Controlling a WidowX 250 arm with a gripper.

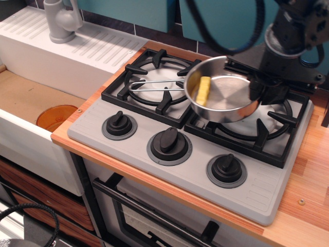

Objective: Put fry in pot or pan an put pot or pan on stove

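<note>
The shiny steel pot (224,98) hangs tilted just above the stove (195,134), over the inner edge of the right burner grate (257,121). Its wire handle (154,85) reaches left across the left burner grate (151,87). The yellow fry (203,91) lies inside against the pot's left wall. My gripper (258,88) comes in from the upper right and is shut on the pot's right rim.
Three black knobs (169,141) line the stove's front. An orange bowl (55,117) sits in the sink basin at left, with a grey faucet (61,20) behind it. The wooden counter (308,175) runs along the right.
</note>
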